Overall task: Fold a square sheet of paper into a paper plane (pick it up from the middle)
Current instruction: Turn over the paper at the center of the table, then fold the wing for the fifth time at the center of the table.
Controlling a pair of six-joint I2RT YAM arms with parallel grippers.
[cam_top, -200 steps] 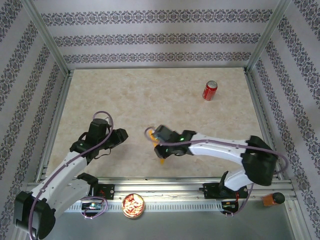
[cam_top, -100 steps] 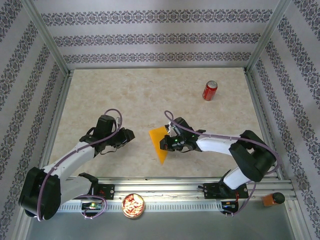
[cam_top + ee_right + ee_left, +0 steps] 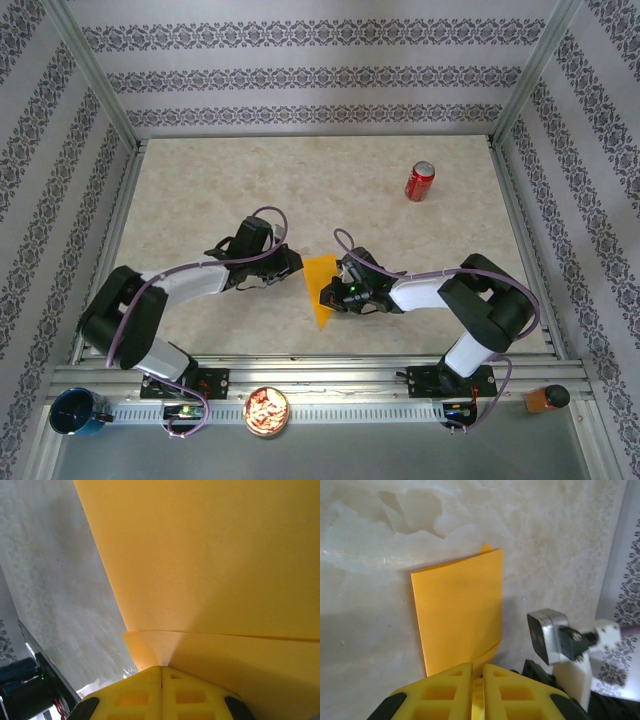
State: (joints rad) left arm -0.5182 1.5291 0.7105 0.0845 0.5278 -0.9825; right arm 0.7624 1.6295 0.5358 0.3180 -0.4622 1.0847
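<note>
The sheet of paper (image 3: pixel 320 287), already folded into a narrower layered shape, is held down on the middle of the table (image 3: pixel 200 190). It is pressed there by the closed right gripper only. The nose and wing folds are judged not yet made.

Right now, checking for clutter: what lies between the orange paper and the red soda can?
The top external view shows bare tabletop there, apart from the right arm's purple cable looping beside the orange paper.
</note>
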